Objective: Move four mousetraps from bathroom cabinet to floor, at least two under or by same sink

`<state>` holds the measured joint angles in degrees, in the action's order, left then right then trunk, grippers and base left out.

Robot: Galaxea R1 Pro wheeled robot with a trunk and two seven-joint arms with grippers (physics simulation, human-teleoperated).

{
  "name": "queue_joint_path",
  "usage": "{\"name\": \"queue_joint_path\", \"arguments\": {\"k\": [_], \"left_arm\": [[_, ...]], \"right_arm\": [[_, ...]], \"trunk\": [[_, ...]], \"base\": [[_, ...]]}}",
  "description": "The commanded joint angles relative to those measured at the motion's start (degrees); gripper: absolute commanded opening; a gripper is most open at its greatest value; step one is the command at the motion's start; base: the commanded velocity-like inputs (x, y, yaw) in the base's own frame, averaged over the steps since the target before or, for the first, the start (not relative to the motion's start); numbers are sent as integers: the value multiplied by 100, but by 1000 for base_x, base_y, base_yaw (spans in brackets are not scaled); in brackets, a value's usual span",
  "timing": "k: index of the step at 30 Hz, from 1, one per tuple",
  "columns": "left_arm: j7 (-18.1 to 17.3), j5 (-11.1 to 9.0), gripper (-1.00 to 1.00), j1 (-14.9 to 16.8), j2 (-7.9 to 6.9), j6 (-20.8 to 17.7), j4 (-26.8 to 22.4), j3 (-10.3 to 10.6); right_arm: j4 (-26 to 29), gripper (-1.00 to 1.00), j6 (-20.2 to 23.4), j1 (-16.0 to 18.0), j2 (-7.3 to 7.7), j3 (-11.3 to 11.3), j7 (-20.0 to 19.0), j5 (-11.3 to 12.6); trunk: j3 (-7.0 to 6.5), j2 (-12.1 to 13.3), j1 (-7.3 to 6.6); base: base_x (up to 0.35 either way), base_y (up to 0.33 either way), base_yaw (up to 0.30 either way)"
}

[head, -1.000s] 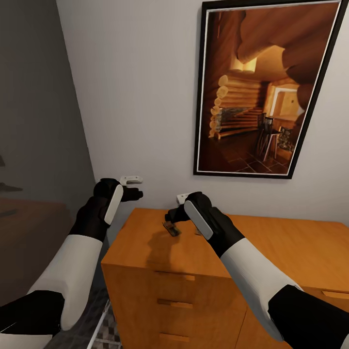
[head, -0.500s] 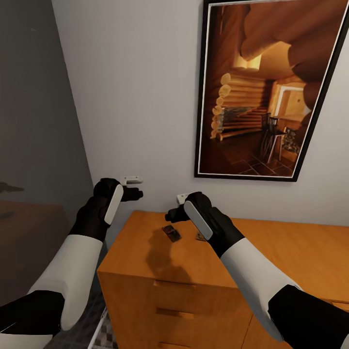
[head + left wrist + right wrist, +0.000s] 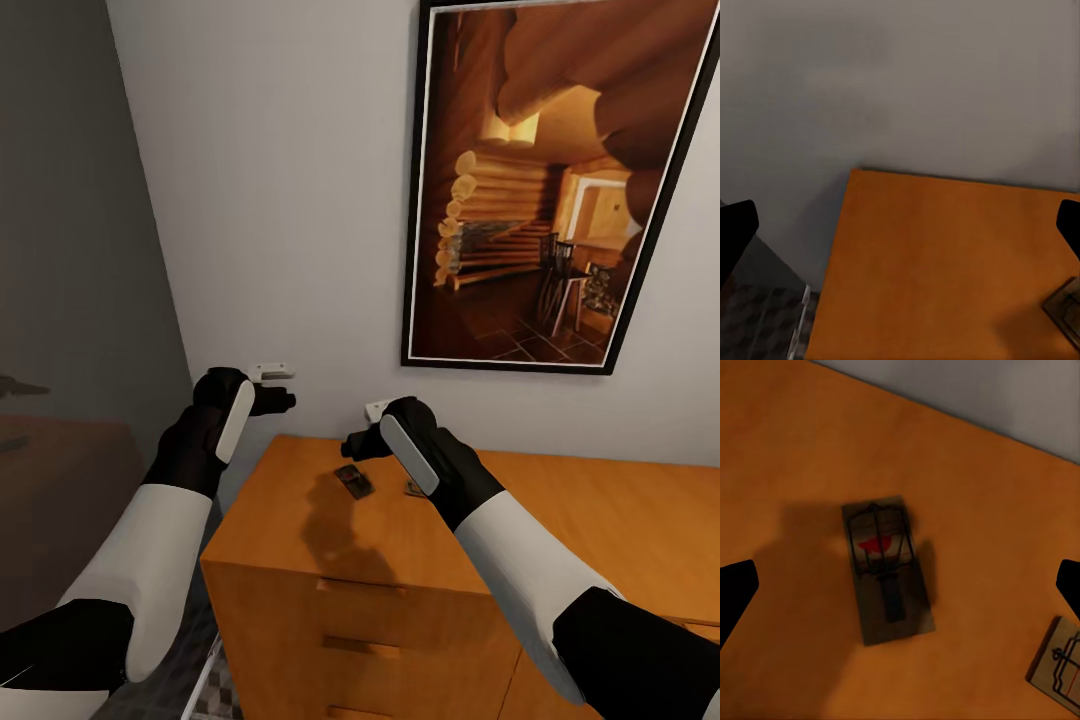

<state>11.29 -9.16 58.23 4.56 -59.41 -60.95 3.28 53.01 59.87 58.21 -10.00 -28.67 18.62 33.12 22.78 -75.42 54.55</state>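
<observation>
Orange-brown wooden cabinet (image 3: pixel 350 540), brown mousetrap (image 3: pixel 886 570) with dark wire and red patch, paler second mousetrap (image 3: pixel 1061 664), pale grey wall (image 3: pixel 280 200), black-framed picture (image 3: pixel 545 190) in amber tones

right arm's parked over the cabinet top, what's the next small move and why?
Probably lower the right gripper straight down onto the mousetrap. In the right wrist view the trap lies flat on the cabinet top, roughly centred between the open fingertips, with nothing held. A second mousetrap sits off to the side, so a straight descent should avoid it.
</observation>
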Motion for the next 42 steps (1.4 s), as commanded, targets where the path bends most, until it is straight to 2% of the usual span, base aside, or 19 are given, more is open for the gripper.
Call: {"name": "queue_joint_path", "arguments": {"k": [1,5,10,17,42], "left_arm": [[57,-60,100,5,0,-18,-4,6],[57,-60,100,4,1,-18,-4,6],[57,-60,100,4,1,-18,0,6],[57,-60,100,5,1,-18,3,6],[57,-60,100,4,-1,-26,-4,6]], "right_arm": [[-8,100,13,6,0,-5,53,61],[-195,100,13,6,0,-1,38,74],[-699,100,13,9,0,1,26,86],[-969,100,13,13,0,8,-32,134],[-926,100,13,147,0,9,-417,186]], "trunk": [[7,-4,0],[7,-4,0],[7,-4,0],[7,-4,0],[7,-4,0]], "base": [[0,0,0],[0,0,0],[0,0,0],[0,0,0],[0,0,0]]}}
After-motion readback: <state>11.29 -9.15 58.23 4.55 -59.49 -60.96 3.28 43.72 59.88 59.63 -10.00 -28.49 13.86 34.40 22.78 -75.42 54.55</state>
